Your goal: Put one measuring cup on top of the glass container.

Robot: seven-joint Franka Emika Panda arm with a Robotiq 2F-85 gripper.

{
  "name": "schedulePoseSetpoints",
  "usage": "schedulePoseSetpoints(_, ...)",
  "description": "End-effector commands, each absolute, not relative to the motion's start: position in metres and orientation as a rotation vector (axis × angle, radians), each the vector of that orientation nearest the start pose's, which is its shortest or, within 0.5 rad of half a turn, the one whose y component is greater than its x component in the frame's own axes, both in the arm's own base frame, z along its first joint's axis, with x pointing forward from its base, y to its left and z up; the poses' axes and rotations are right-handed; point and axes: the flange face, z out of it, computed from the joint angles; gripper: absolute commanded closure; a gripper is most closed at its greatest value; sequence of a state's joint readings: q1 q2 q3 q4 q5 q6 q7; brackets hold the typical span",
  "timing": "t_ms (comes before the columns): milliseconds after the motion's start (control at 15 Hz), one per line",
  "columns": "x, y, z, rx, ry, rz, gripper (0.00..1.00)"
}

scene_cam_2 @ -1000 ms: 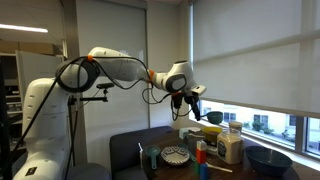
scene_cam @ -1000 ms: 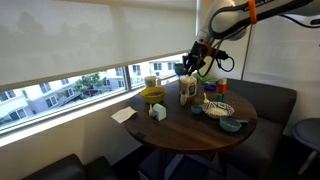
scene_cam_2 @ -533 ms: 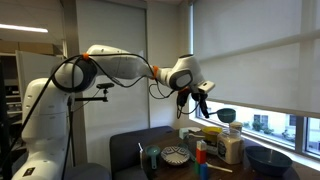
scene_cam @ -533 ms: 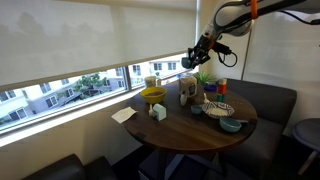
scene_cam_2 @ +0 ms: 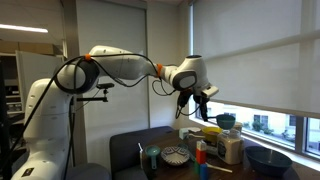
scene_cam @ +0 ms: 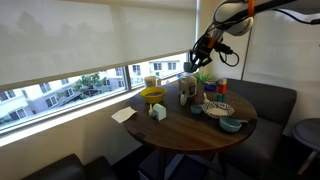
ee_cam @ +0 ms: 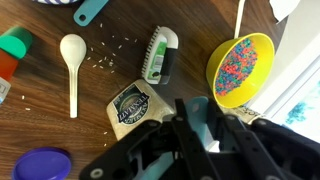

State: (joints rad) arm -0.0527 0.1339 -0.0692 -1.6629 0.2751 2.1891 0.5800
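Observation:
My gripper (scene_cam: pixel 198 62) is shut on the handle of a small teal measuring cup (scene_cam: pixel 188 67) and holds it in the air above the round table. In an exterior view the cup (scene_cam_2: pixel 226 120) hangs just above the tall glass container (scene_cam_2: pixel 232 148), with the gripper (scene_cam_2: pixel 206 101) up and to one side of it. The glass container (scene_cam: pixel 187 92) stands upright near the window side of the table. In the wrist view the teal handle (ee_cam: pixel 200 117) sits between the jaws (ee_cam: pixel 201 128), with the container's labelled top (ee_cam: pixel 130 108) just beside them below.
A yellow bowl (ee_cam: pixel 241 68) of coloured bits stands by the window, also in an exterior view (scene_cam: pixel 152 95). A white spoon (ee_cam: pixel 72 62), a brush (ee_cam: pixel 160 55), a purple lid (ee_cam: pixel 42 165), a patterned plate (scene_cam: pixel 218 108) and a teal bowl (scene_cam: pixel 231 125) lie on the table (scene_cam: pixel 190 135).
The gripper has carried the measuring cup sideways and slightly up, closer to the top of the glass container. Nothing on the table has moved.

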Motion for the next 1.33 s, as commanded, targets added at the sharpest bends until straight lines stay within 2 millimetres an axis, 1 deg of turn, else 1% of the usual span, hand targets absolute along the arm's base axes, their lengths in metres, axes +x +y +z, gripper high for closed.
schedulePoseSetpoints(0,0.649,-0.065,0.566,-2.527,1.129,-0.45,0.94)
schedulePoseSetpoints(400,0.665,-0.064,0.554,-2.535,1.132,-0.444,0.94)
schedulePoseSetpoints(933,0.677,-0.066,0.544,-2.541,1.141,-0.406,0.94)
schedulePoseSetpoints(1000,0.677,-0.067,0.543,-2.54,1.144,-0.398,0.92)
schedulePoseSetpoints(1067,0.678,-0.067,0.542,-2.54,1.147,-0.388,0.69)
schedulePoseSetpoints(1133,0.677,-0.067,0.541,-2.541,1.148,-0.38,0.49)
schedulePoseSetpoints(1267,0.676,-0.065,0.542,-2.547,1.14,-0.361,0.37)
